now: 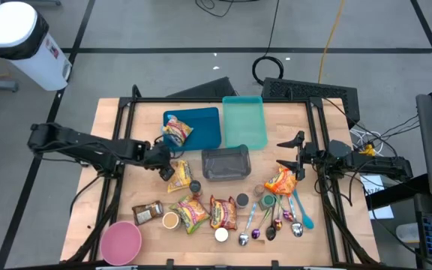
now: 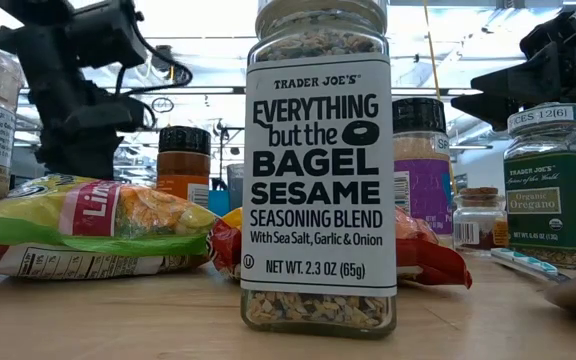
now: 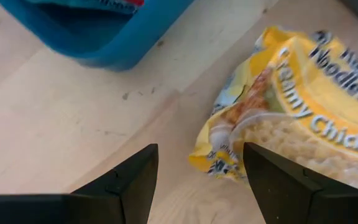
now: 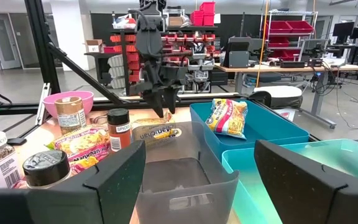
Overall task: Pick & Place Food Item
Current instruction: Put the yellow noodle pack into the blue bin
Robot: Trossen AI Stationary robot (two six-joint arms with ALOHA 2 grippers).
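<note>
Left gripper (image 1: 166, 169) hangs part open, empty, over the yellow crinkly noodle packet (image 1: 181, 175) mid-table, beside the blue plastic bin (image 1: 201, 127); right gripper (image 1: 291, 156) open too, empty, near the right edge.

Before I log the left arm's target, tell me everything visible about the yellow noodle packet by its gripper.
The yellow noodle packet is a crinkled plastic pouch printed with noodles and "Creamy Chicken". It lies flat on the wooden table, just outside the blue bin, apparently sealed. The left gripper hangs open above its corner, fingers not touching it.
</note>
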